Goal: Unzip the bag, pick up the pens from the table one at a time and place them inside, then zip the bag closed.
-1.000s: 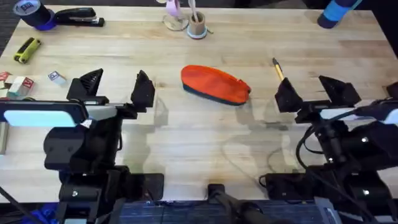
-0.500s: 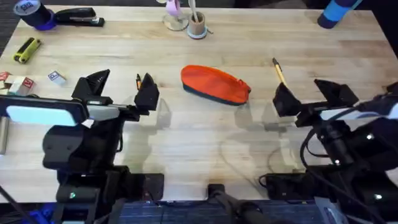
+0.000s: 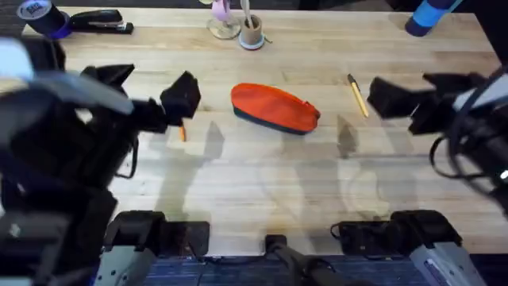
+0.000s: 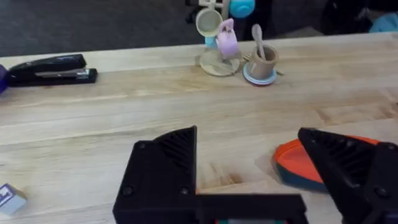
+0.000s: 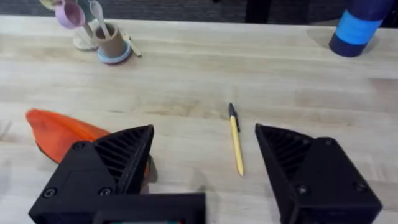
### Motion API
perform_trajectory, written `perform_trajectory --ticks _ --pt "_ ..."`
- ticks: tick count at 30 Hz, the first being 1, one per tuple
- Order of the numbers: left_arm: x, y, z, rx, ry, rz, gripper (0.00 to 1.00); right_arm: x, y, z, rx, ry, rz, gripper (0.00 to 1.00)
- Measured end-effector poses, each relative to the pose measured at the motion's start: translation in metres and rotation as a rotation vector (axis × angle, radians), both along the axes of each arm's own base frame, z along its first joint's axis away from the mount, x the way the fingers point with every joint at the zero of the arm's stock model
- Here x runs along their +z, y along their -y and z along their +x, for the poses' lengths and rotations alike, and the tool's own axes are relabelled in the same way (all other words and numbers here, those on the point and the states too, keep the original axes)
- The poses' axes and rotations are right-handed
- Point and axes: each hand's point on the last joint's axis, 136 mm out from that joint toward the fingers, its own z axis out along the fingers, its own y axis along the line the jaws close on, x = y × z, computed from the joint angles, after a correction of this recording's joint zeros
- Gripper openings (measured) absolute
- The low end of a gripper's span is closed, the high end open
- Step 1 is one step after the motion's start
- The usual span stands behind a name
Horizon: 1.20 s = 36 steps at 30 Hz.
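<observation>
The orange bag [image 3: 274,107] with its dark base lies zipped in the middle of the table [image 3: 262,183]. One yellow pen [image 3: 357,94] rests to its right, seen between my right fingers in the right wrist view as pen [image 5: 236,140]. A short orange pen [image 3: 182,132] lies left of the bag, just under my left gripper [image 3: 151,91]. That gripper is open and raised, with the bag's end [image 4: 298,165] beside its right finger. My right gripper [image 3: 419,94] is open, hovering just right of the yellow pen. The bag [image 5: 59,130] shows at the left of the right wrist view.
A black stapler [image 3: 99,20] and a tape roll [image 3: 38,14] sit at the far left corner. A small cup with pale sticks [image 3: 251,33] stands at the back centre, and a blue bottle [image 3: 429,16] at the back right.
Both arms have risen and moved forward toward the back of the table. The left arm now looms large, and the orange pen beside it has come into view.
</observation>
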Motion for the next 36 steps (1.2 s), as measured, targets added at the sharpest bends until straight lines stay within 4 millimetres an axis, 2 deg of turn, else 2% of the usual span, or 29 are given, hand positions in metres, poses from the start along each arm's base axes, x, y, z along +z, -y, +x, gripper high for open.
perform_trajectory --ticks 6,13,18,25,30,36 --pt "0.012 0.012 0.026 -0.072 -0.153 -0.008 0.993 0.023 -0.001 0.022 -0.009 -0.085 0.03 0.997" --pt "0.02 0.02 0.05 -0.123 -0.311 -0.021 0.993 0.027 -0.002 0.04 -0.004 -0.158 0.04 0.997" --pt "0.017 0.022 0.063 -0.134 -0.371 -0.028 0.993 0.028 -0.005 0.042 0.011 -0.161 0.048 0.997" --pt "0.012 0.038 0.06 -0.28 -0.365 0.046 0.992 0.028 -0.006 0.042 0.014 -0.161 0.049 0.997" --pt "0.01 0.056 0.048 -0.489 -0.303 0.223 0.993 0.028 -0.006 0.042 0.014 -0.161 0.049 0.997" --pt "0.012 0.064 0.044 -0.638 -0.192 0.431 0.993 0.028 -0.006 0.042 0.014 -0.162 0.049 0.997"
